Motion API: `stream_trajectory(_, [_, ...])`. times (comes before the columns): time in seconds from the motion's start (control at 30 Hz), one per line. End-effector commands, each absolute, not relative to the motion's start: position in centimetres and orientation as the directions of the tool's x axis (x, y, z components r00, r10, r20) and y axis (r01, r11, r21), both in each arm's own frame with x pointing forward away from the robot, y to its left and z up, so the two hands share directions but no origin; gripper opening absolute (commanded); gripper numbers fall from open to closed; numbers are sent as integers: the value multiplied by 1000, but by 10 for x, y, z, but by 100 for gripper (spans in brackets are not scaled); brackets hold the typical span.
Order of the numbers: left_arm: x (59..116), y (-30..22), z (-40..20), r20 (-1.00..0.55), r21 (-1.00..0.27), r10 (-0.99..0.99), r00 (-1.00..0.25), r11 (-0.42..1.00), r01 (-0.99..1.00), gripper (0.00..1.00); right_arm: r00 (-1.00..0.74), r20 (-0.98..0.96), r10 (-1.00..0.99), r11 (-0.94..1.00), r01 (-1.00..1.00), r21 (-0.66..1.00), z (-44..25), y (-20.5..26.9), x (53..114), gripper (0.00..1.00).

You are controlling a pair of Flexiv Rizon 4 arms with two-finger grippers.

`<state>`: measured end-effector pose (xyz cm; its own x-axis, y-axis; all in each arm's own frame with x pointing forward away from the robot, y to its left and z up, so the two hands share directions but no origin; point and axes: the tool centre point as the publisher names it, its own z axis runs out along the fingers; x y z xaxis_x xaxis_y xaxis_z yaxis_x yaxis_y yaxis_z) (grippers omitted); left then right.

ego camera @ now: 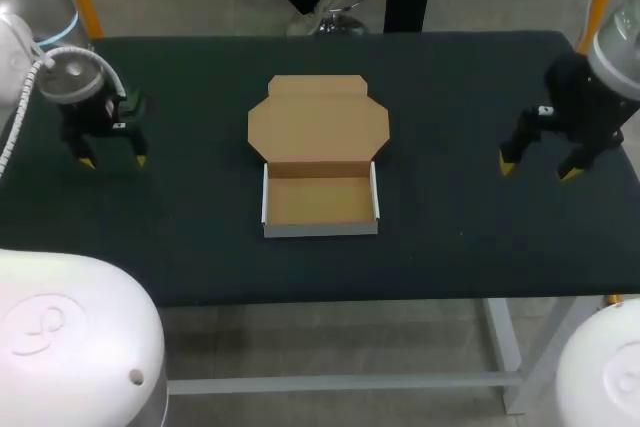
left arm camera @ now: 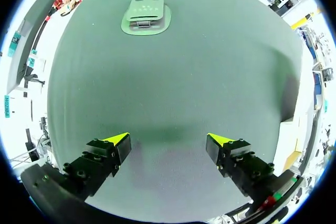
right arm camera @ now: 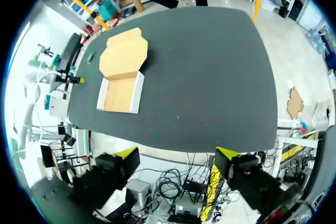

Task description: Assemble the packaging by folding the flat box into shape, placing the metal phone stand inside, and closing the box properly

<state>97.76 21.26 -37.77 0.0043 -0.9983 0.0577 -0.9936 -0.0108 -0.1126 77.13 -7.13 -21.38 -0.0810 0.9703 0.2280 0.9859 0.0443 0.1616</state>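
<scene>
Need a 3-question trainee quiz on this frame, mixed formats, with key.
1. True or false: the box is already closed.
2. Where is the phone stand? A) inside the box B) lying ahead of the left gripper C) on the box's lid
3. Fill in: the right gripper is ____ and holds nothing.
Key: 1 false; 2 B; 3 open.

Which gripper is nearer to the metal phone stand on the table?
Left. The phone stand lies ahead of the left gripper, on the same side of the table. The right gripper is at the opposite side, beyond the box.
</scene>
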Motion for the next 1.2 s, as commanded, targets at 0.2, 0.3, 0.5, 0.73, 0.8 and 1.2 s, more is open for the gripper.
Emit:
stream_trajectory(0.2, [1003, 222, -385, 59, -89, -998, -6, 0, -996, 100, -81, 227, 971, 45, 986, 159, -211, -71, 770, 100])
stream_trajectory(0.3, [1011, 224, -386, 57, -91, -998, -5, 0, -996, 100, -81, 227, 971, 45, 986, 159, -211, -71, 770, 100])
stream_trajectory(0.5, [1025, 229, -389, 52, -95, -999, -7, 2, -995, 100, -81, 227, 971, 45, 986, 159, -211, -71, 770, 100])
stream_trajectory(0.73, [1036, 236, -393, 39, -95, -999, -12, 8, -995, 100, -81, 227, 971, 45, 986, 159, -211, -71, 770, 100])
stream_trajectory(0.8, [1038, 238, -394, 36, -95, -999, -12, 8, -995, 100, -81, 227, 971, 45, 986, 159, -211, -71, 770, 100])
stream_trajectory(1.2, [1054, 247, -396, 28, -96, -999, -31, 28, -995, 100, -81, 227, 971, 45, 986, 159, -211, -71, 770, 100])
